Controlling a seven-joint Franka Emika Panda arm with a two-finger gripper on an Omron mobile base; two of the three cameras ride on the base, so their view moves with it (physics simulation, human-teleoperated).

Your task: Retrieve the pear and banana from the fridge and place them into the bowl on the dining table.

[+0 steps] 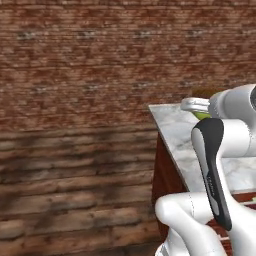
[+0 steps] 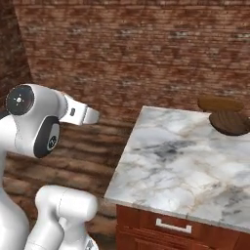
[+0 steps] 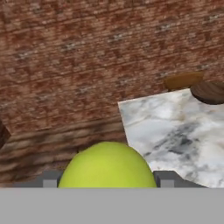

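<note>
Pincer (image 3: 106,183) clamped on the roundish yellow-green pear (image 3: 107,166), jaws standing fairly wide around it, grey fingertips (image 3: 49,179) flanking the fruit at 9 and 3 o'clock low in the hand view. Beyond the pear, toward 2 o'clock, the white-grey veined marble tabletop (image 3: 175,135) of the dining table. At its far end, near 2 o'clock, the shallow dark brown wooden bowl (image 3: 209,92), with a lighter brown rounded wooden piece (image 3: 183,80) just behind it. In the right base view, same bowl (image 2: 229,122) at 2 o'clock on the tabletop (image 2: 180,166), reddish wood base with a pale handle (image 2: 173,225) below. Red brick wall (image 2: 146,53) behind, wooden plank floor (image 1: 70,190) below
</note>
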